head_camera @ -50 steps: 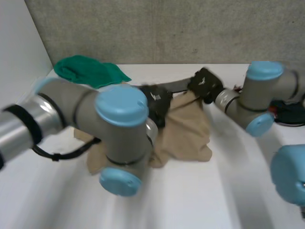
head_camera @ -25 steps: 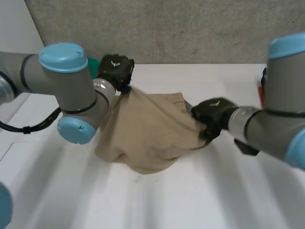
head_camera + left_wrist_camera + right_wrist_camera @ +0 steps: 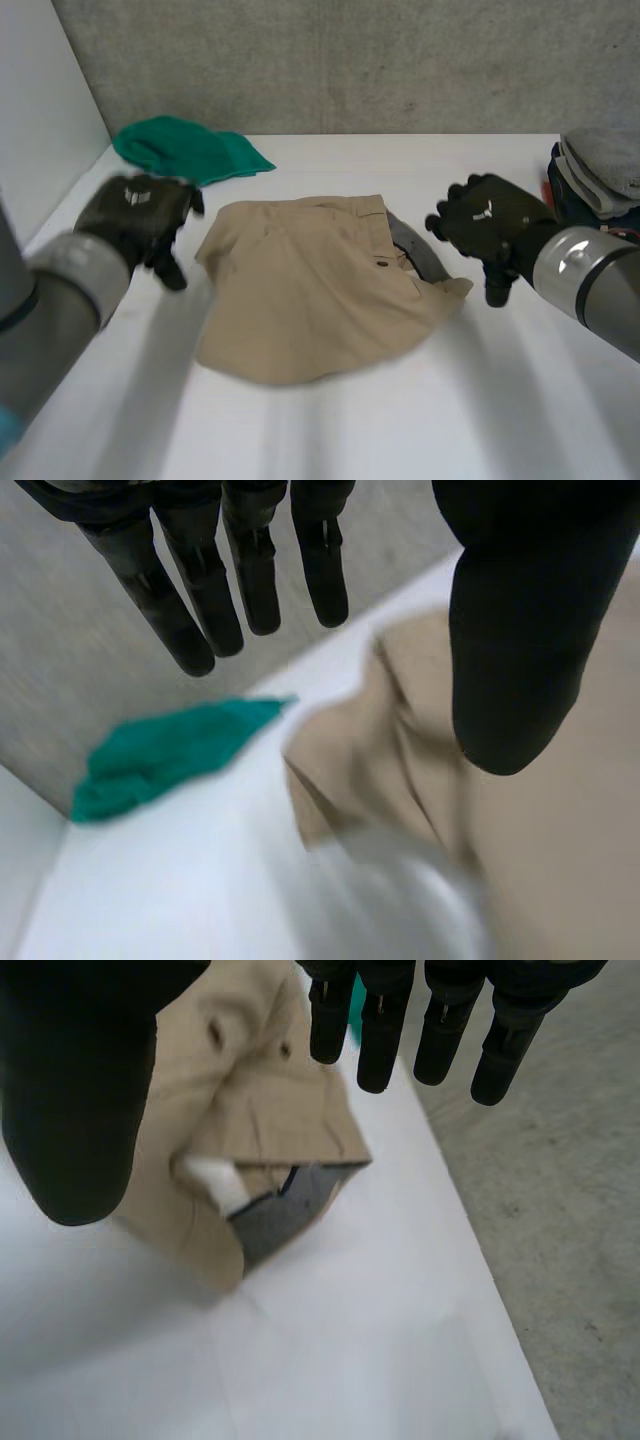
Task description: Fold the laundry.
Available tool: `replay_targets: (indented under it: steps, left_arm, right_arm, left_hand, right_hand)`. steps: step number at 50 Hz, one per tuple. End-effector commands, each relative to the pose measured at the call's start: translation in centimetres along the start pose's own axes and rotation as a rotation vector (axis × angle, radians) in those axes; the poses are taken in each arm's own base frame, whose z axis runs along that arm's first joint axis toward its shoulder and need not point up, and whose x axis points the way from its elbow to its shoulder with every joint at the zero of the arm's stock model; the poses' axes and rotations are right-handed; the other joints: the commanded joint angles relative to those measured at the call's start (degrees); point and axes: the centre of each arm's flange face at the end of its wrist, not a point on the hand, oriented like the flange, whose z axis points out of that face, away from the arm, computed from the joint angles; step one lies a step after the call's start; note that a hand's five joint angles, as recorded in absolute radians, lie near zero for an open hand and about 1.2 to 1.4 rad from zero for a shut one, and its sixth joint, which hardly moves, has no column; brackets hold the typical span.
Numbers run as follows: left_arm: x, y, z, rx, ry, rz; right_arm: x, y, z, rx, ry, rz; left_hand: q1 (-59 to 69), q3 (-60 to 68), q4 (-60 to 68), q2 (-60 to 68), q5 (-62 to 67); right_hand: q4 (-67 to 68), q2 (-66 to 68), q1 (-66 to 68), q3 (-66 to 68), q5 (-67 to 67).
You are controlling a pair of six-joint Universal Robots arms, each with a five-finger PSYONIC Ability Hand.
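The white table (image 3: pixel 400 420) carries everything. At its mid lies the tan garment (image 3: pixel 320 290), spread mostly flat, waistband at the right side, near edge rounded & a bit rumpled. A grey inner lining shows at its far-right corner, seen close in the right wrist view (image 3: pixel 290 1210). Far left sits a green cloth (image 3: pixel 190 150), bunched, well apart from the work. At the far right edge a grey stack (image 3: pixel 605 160) of folded items.

Handling, as a judgement: the tan garment is soft, light, limp woven cloth, not fragile, prob. a little slippery on the smooth table. It will sag & crease if lifted from one point only, so best taken w/ both hands. The waistband is the thickest, firmest part, so its two corners look like the best hold; the thin hem would bunch up.

The left hand (image 3: pixel 140 215) hovers just left of the garment's far-left corner, not touching it; in its wrist view the hand (image 3: pixel 510 630) has fingers straight, thumb well apart, holding nothing, cloth lying beyond the thumb. The right hand (image 3: pixel 490 225) hovers just right of the right corner near the grey lining; its wrist view (image 3: pixel 80 1090) shows fingers straight & spread, empty, cloth below the palm.
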Motion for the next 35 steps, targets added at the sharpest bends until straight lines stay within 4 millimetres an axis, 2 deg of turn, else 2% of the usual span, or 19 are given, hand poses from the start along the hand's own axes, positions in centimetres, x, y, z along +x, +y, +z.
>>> replay_targets:
  steps: [1, 4, 6, 9, 12, 15, 16, 18, 19, 22, 23, 24, 26, 30, 31, 34, 35]
  left_arm:
    - [1.6, 5.4, -0.9, -0.18, 0.164, -0.022]
    - [2.0, 6.8, -0.2, -0.236, 0.2, -0.025]
    - [2.0, 8.0, 1.2, -0.269, 0.197, -0.033]
    - [2.0, 9.1, 3.1, -0.292, 0.192, -0.04]
    - [2.3, 9.5, 4.1, -0.293, 0.2, -0.033]
    - [3.2, 9.6, 5.1, -0.276, 0.219, -0.016]
    - [4.1, 9.6, 5.9, -0.263, 0.233, -0.002]
    - [4.5, 9.6, 6.2, -0.256, 0.24, 0.003]
    - [5.1, 9.6, 6.7, -0.243, 0.248, 0.013]
    - [6.0, 9.4, 7.4, -0.212, 0.254, 0.029]
    - [6.5, 9.1, 7.9, -0.184, 0.244, 0.04]
    - [6.7, 9.1, 8.2, -0.17, 0.233, 0.045]
    - [6.8, 8.7, 8.7, -0.142, 0.196, 0.055]
    - [5.0, 6.9, 9.7, -0.09, 0.043, 0.057]
    - [3.8, 5.6, 9.7, -0.054, -0.01, 0.048]
    - [2.3, 2.8, 8.9, 0.023, -0.044, 0.035]
    - [1.3, 0.2, 7.8, 0.104, -0.057, 0.022]
  right_arm:
    - [-1.8, 4.0, 3.0, -0.003, -0.072, 0.026]
    - [-2.4, 5.1, 4.4, 0.004, -0.063, 0.081]
    - [-2.9, 5.9, 5.6, 0.022, -0.044, 0.128]
    - [-3.4, 6.7, 7.1, 0.043, -0.019, 0.181]
    - [-3.9, 7.0, 7.8, 0.061, -0.006, 0.21]
    - [-4.1, 6.8, 8.3, 0.078, 0.02, 0.234]
    - [-4.1, 6.7, 8.3, 0.081, 0.03, 0.248]
    - [-4.1, 6.5, 8.2, 0.083, 0.038, 0.261]
    - [-3.9, 6.1, 8.0, 0.091, 0.044, 0.28]
    - [-3.4, 5.3, 7.5, 0.107, 0.058, 0.307]
    - [-3.0, 4.7, 7.0, 0.122, 0.065, 0.324]
    - [-2.6, 4.4, 6.7, 0.133, 0.071, 0.333]
    - [-2.0, 3.8, 6.2, 0.145, 0.085, 0.348]
    - [-0.9, 2.6, 5.0, 0.153, 0.094, 0.378]
    - [-0.5, 2.1, 4.5, 0.155, 0.097, 0.382]
    - [0.3, 1.1, 3.7, 0.155, 0.101, 0.386]
    - [1.2, 0.3, 3.2, 0.162, 0.113, 0.382]
  left_hand:
    - [-7.86, -6.97, -7.19, -7.0, -7.29]
    - [-12.81, -11.92, -12.15, -11.96, -12.25]
    - [-16.83, -15.94, -16.17, -15.98, -16.27]
    - [-16.89, -16.01, -16.23, -16.04, -16.33]
    - [-16.89, -16.01, -16.23, -16.04, -16.33]
    - [-16.89, -16.01, -16.23, -16.04, -16.33]
    - [-12.7, -11.81, -12.03, -11.84, -12.13]
    - [-5.3, -4.41, -4.64, -4.45, -4.74]
    - [2.58, 3.47, 3.24, 3.44, 3.15]
    - [14.72, 15.61, 15.38, 15.58, 15.28]
    - [26.1, 26.98, 26.76, 26.95, 26.66]
    - [31.87, 32.76, 32.54, 32.73, 32.44]
    - [50.49, 51.38, 51.15, 51.35, 51.06]
    - [53.11, 53.99, 53.77, 53.96, 53.67]
    - [53.11, 53.99, 53.77, 53.96, 53.67]
    - [53.11, 53.99, 53.77, 53.96, 53.67]
    - [53.11, 53.99, 53.77, 53.96, 53.67]
  right_hand:
    - [0.69, -2.71, -0.6, 1.31, 2.65]
    - [2.03, -1.38, 0.74, 2.65, 3.99]
    - [3.05, -0.36, 1.76, 3.67, 5.0]
    - [3.55, 0.14, 2.26, 4.17, 5.5]
    - [7.24, 3.83, 5.95, 7.86, 9.2]
    - [23.34, 19.93, 22.04, 23.96, 25.29]
    - [43.55, 40.14, 42.26, 44.17, 45.51]
    - [61.7, 58.29, 60.4, 62.32, 63.65]
    - [61.78, 58.37, 60.48, 62.4, 63.73]
    - [61.78, 58.37, 60.48, 62.4, 63.73]
    - [61.78, 58.37, 60.48, 62.4, 63.73]
    - [61.78, 58.37, 60.48, 62.4, 63.73]
    - [61.78, 58.37, 60.48, 62.4, 63.73]
    - [61.78, 58.37, 60.48, 62.4, 63.73]
    - [61.78, 58.37, 60.48, 62.4, 63.73]
    - [61.78, 58.37, 60.48, 62.4, 63.73]
    - [61.78, 58.37, 60.48, 62.4, 63.73]
